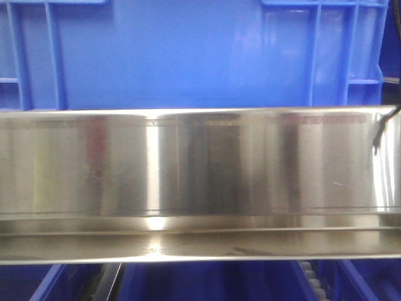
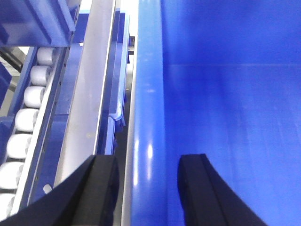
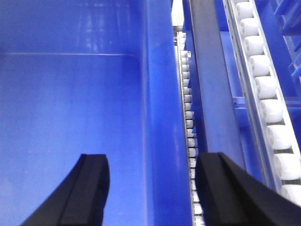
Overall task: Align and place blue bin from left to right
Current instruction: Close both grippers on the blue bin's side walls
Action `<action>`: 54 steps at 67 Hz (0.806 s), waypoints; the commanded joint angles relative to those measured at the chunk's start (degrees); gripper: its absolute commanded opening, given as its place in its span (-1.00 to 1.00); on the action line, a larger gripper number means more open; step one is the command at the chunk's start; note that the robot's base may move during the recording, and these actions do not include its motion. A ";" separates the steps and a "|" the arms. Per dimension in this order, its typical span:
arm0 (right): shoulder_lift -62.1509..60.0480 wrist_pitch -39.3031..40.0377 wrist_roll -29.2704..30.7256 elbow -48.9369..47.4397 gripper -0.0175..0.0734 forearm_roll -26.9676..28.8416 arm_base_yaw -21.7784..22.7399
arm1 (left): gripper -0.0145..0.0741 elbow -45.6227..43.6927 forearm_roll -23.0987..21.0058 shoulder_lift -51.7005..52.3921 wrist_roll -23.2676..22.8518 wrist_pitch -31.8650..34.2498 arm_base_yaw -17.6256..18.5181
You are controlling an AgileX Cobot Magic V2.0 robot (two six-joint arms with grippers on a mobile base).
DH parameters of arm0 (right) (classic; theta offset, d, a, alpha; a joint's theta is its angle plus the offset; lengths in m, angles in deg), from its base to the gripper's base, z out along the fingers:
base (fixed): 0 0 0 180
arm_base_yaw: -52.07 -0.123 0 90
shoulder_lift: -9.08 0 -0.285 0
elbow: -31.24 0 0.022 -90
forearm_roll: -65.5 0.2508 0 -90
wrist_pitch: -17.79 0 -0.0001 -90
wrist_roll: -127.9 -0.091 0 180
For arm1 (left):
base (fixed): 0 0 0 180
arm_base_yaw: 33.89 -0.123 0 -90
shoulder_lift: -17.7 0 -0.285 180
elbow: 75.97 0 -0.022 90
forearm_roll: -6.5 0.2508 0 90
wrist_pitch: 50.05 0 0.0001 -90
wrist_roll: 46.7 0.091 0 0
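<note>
The blue bin (image 1: 169, 56) fills the top of the front view, with a flat bright-blue side panel and ribs near its corners. In the left wrist view my left gripper (image 2: 146, 162) is open and straddles the blue bin's (image 2: 225, 117) left rim, one finger outside and one inside, with a gap on each side. In the right wrist view my right gripper (image 3: 153, 162) is also open and straddles the right rim of the blue bin (image 3: 70, 103) the same way. The inside of the bin that shows is bare.
A shiny steel rail (image 1: 200, 169) crosses below the bin. White roller tracks (image 2: 28, 108) (image 3: 265, 89) run along both sides, with a narrow roller strip (image 3: 188, 113) right beside the bin. More blue bins (image 1: 207, 282) lie below. A black cable (image 1: 382, 132) hangs at the right.
</note>
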 commanded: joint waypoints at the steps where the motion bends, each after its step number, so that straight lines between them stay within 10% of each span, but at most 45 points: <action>1: -0.01 -0.11 -0.09 -0.28 0.03 -0.62 0.19 | -0.14 -0.27 -0.27 0.03 -0.48 -0.74 0.23; 22: -0.01 0.25 -0.09 -0.28 0.03 -0.62 0.19 | -0.19 -0.27 -0.27 0.03 -0.48 -0.72 0.23; 40: -0.01 0.25 -0.09 -0.28 -0.83 -0.62 0.19 | -0.92 -0.27 -0.27 0.03 -0.48 -1.95 0.23; 54: -0.01 0.67 -0.09 -0.28 -0.77 -0.62 0.19 | -0.92 -0.27 -0.27 0.03 -0.48 -1.44 0.23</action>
